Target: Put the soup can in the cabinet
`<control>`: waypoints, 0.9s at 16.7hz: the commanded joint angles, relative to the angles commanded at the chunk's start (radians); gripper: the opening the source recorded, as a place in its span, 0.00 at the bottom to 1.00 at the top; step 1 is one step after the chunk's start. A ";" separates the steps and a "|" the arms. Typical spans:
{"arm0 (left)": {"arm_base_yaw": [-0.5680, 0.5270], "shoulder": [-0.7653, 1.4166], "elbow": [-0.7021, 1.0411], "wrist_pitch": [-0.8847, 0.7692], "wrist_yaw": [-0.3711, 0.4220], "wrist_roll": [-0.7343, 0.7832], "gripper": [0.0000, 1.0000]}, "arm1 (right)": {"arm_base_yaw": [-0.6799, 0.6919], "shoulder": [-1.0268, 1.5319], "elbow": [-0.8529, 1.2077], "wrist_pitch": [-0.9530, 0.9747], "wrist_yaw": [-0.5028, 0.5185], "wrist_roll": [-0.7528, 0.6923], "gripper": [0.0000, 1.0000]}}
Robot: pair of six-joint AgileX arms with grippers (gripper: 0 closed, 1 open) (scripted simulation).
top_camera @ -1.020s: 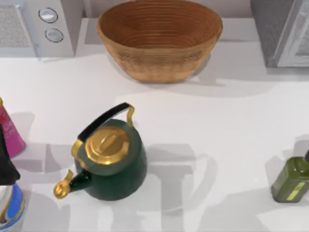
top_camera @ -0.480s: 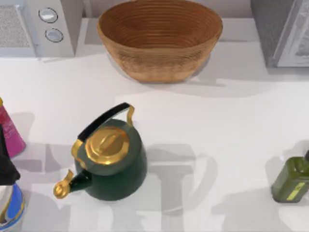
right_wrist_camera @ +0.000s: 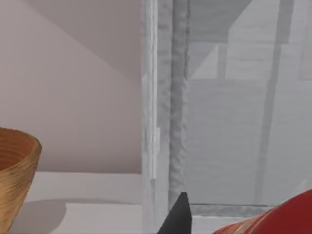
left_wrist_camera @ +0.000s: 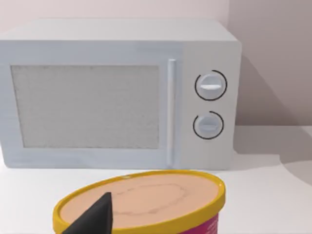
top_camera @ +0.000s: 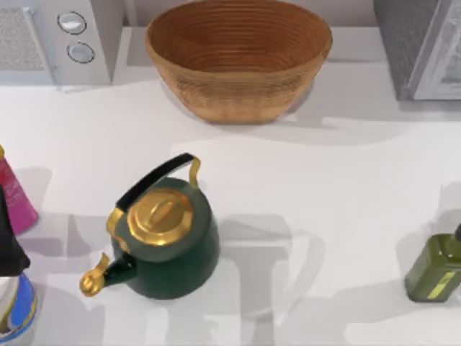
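Note:
The soup can [right_wrist_camera: 273, 222], red with a cream stripe, sits close to the right wrist camera, right beside a black fingertip [right_wrist_camera: 179, 214] of my right gripper [right_wrist_camera: 219, 224], which is shut on it. Ahead of it stands the grey cabinet [right_wrist_camera: 234, 122], whose pale upright edge [right_wrist_camera: 151, 122] faces the can. In the top view the cabinet [top_camera: 425, 50] is at the far right corner. My left gripper [left_wrist_camera: 92, 219] is parked at the table's left edge [top_camera: 7, 241], above a pink tub with a yellow rim [left_wrist_camera: 146, 200].
A woven basket [top_camera: 238, 58] stands at the back middle and a white microwave [top_camera: 57, 40] at the back left. A dark green kettle with a gold lid [top_camera: 166, 241] sits front left. An olive-green bottle [top_camera: 432, 267] stands at the right edge.
The arm shadows on the table's right half have shifted slightly. Kettle, basket and bottle have not moved.

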 joint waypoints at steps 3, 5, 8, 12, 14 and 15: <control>0.000 0.000 0.000 0.000 0.000 0.000 1.00 | 0.018 0.181 0.238 -0.032 0.014 -0.003 0.00; 0.000 0.000 0.000 0.000 0.000 0.000 1.00 | 0.034 0.319 0.421 -0.067 0.029 -0.003 0.00; 0.000 0.000 0.000 0.000 0.000 0.000 1.00 | 0.061 0.534 0.707 -0.137 0.060 0.000 0.00; 0.000 0.000 0.000 0.000 0.000 0.000 1.00 | 0.100 0.801 1.069 -0.250 0.114 0.008 0.00; 0.000 0.000 0.000 0.000 0.000 0.000 1.00 | 0.119 0.913 1.221 -0.306 0.141 0.012 0.00; 0.000 0.000 0.000 0.000 0.000 0.000 1.00 | 0.127 0.961 1.286 -0.331 0.154 0.014 0.00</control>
